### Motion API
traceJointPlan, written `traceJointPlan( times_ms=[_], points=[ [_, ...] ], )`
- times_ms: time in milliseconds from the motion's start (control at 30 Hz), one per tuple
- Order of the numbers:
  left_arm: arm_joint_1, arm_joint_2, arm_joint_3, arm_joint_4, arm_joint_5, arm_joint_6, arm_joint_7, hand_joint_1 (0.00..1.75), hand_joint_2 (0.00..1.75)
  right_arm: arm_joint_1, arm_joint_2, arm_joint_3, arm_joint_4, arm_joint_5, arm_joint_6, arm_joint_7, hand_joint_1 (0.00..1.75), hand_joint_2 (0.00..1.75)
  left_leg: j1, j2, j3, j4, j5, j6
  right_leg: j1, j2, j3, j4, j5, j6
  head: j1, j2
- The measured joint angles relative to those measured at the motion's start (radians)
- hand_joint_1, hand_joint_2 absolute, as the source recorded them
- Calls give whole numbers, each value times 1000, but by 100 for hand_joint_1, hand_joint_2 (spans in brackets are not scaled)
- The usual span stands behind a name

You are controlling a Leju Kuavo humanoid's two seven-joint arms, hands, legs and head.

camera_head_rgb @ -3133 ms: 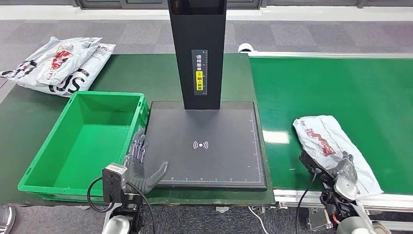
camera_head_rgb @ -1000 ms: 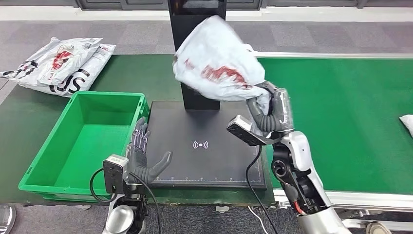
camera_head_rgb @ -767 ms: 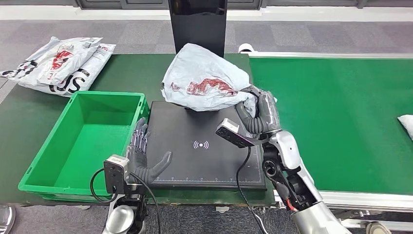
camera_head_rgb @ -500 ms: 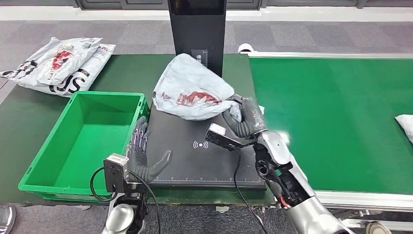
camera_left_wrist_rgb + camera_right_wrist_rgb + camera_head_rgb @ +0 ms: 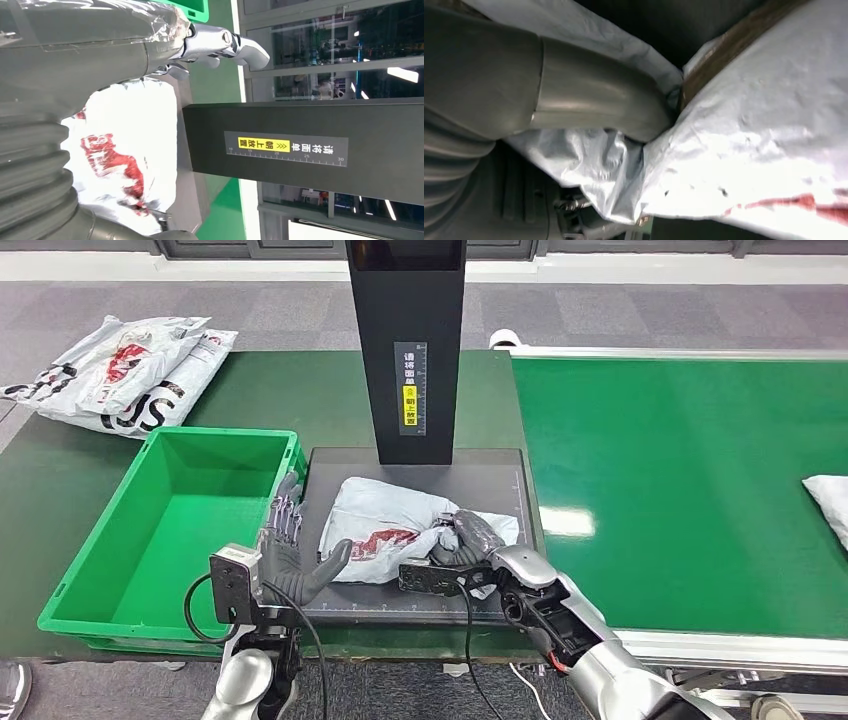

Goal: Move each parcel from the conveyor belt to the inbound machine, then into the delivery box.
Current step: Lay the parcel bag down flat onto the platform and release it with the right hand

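A white plastic parcel point(image 5: 385, 528) with red print lies on the black platform of the inbound machine point(image 5: 500, 465), in front of its black post point(image 5: 405, 350). My right hand point(image 5: 470, 538) grips the parcel's right end; the right wrist view shows the thumb pressed into the crumpled parcel point(image 5: 744, 150). My left hand point(image 5: 295, 560) stands open at the platform's left edge, fingers spread, beside the parcel point(image 5: 125, 150) and touching its edge or nearly so. The green delivery box point(image 5: 170, 530) sits left of the platform. Another white parcel point(image 5: 828, 496) lies on the green conveyor belt point(image 5: 680, 470) at the far right.
Several white parcels point(image 5: 120, 370) are piled on the dark table at the back left, behind the green box. The machine's post rises over the platform's far edge. The belt's metal rail point(image 5: 700, 645) runs along the front right.
My right hand has swung the parcel down from high in front of the post onto the platform. The left hand stays at the platform's left edge. The far-right parcel has advanced slightly on the belt.
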Motion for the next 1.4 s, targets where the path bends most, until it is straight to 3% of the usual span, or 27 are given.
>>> traceJointPlan(
  times_ms=[33, 167, 200, 367, 500, 733, 867, 1100, 1233, 1400],
  points=[
    [-1, 0, 0, 0, 0, 0, 1, 0, 175, -1, -1, 5, 10, -4, 6, 0, 175, 175, 0, 0, 0, 0, 0, 0, 0, 0, 0, 0, 0, 0, 0, 0],
    [-2, 3, 0, 1, 0, 0, 9, 0, 175, -5, -8, 14, 33, -16, 4, 4, 5, 175, 0, 0, 1, 0, 0, 0, 0, 0, 1, 0, 0, 0, 0, 0],
    [-2, 3, 0, 0, -1, 0, 12, 0, 175, -5, -11, 16, 35, -20, -10, 10, 0, 175, 0, 0, 2, 0, 0, 0, 0, 0, 1, 0, 0, 0, 0, 0],
    [8, 6, 0, -16, -17, 5, 30, 0, 175, 11, -28, 15, 21, -75, -130, 55, 0, 175, 0, 0, 2, 0, 0, 0, 0, 0, 2, 0, 0, 0, 0, 0],
    [33, 9, 0, -41, -43, 17, 46, 0, 175, 76, -57, -34, -88, -134, -253, 57, 0, 175, 0, 0, 1, 0, 0, 0, 0, 0, 1, 0, 0, 0, 0, 0],
    [51, 14, 0, -64, -54, 25, 49, 0, 175, 146, -88, -103, -239, -163, -292, 43, 0, 175, 0, 1, 1, 0, -1, 0, 0, 1, 0, 0, 0, 0, 0, 0],
    [57, 14, 0, -67, -73, 39, 45, 0, 175, 214, -94, -154, -355, -281, -431, -79, 0, 175, 0, 0, 0, 0, -1, 0, 0, 0, 0, 0, 0, 0, 0, 0],
    [45, 14, 0, -62, -140, 68, 29, 0, 175, 392, -98, -306, -739, -511, -658, -370, 0, 175, 0, 0, 0, 0, -2, 0, 0, 0, 0, 0, -1, 0, 0, 0],
    [9, 18, 0, -35, -268, 106, 48, 0, 175, 443, -87, -356, -878, -557, -681, -441, 0, 175, -1, 1, 0, 0, -2, 0, 0, 1, 0, 0, -1, 0, 0, 0],
    [-37, 23, -1, 9, -390, 128, 77, 0, 175, 461, -66, -387, -962, -574, -683, -458, 0, 175, 0, 2, 1, 0, -1, 0, 0, 1, 0, 0, 0, -1, 0, 0]
  ],
)
